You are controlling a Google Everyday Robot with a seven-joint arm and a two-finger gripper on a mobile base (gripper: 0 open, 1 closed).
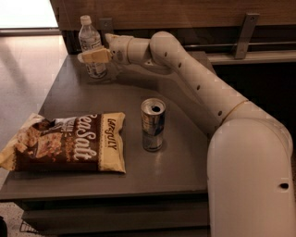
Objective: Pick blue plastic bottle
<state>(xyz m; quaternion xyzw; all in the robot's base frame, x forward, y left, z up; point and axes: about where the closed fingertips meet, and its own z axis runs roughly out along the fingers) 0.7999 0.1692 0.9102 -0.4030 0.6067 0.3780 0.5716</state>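
Camera view, setting: a grey table (185, 162) set against a wooden back panel (185, 11).
Camera view, task item: the blue plastic bottle (89, 39), clear and bluish with a white cap (85, 19) and a pale label. It stands upright at the table's far left corner, close to the back panel.
Camera view, bottle axis: vertical, cap uppermost and base on the table top.
Camera view, arm: a single white arm (199, 83) runs from the near right of the picture, across the table, to the far left corner.
Camera view, gripper: the gripper (94, 56) sits at the bottle's mid-height. Its pale yellow tip crosses in front of the label.
Camera view, gripper closure: it cannot be told whether the gripper is spread, closed, or clamped on the bottle, because the part behind the bottle is hidden.
Camera view, key relation: the bottle lies directly at the gripper tip, on the side away from the wrist. The approach line is horizontal, running right to left, square to the bottle's upright axis.
Camera view, judgement: a side grasp about the label looks imminent or under way, and the lift is not yet evident.
Camera view, other stock: a silver-and-blue drink can (152, 124) stands open at mid-table, well apart from the bottle. A snack bag (69, 143) lies flat at the near left.
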